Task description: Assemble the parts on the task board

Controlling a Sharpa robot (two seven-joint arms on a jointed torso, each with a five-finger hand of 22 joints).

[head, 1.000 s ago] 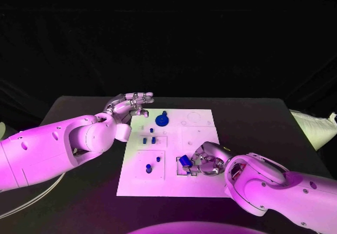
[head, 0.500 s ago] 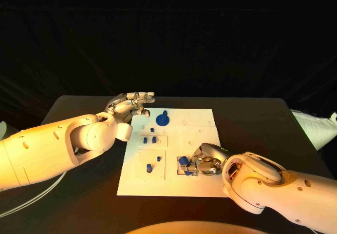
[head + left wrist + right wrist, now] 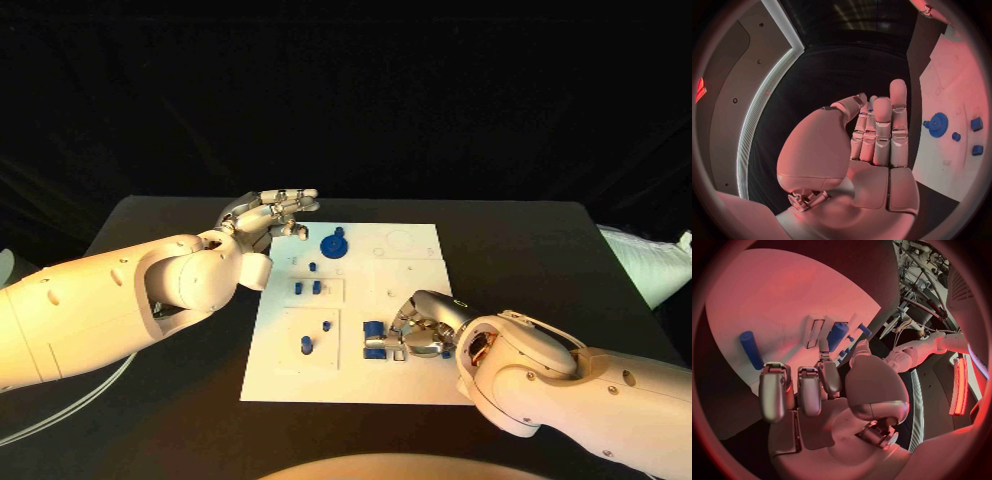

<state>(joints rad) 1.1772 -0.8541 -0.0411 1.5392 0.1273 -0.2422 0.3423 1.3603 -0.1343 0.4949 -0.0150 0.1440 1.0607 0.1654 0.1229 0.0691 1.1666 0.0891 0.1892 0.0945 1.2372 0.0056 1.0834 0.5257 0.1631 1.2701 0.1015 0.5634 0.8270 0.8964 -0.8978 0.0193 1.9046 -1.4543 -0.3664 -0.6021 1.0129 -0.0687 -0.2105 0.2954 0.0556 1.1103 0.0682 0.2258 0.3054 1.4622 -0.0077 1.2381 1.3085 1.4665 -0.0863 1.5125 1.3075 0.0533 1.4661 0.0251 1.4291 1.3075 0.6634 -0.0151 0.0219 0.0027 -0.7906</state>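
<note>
Black table [image 3: 548, 250], matte top, far edge straight, corners in view. Behind it a black curtain [image 3: 361, 100] hanging in soft folds, closing off the whole back. Room dark; warm light falls on the table area. White crumpled bag or cloth [image 3: 656, 262] just off the table's right edge. Pale cable [image 3: 58, 405] curving at the lower left, beside the table. Left wrist view: dark panel with a pale strip [image 3: 761, 100] running along its curved edge; small red light [image 3: 701, 87] at the rim.
</note>
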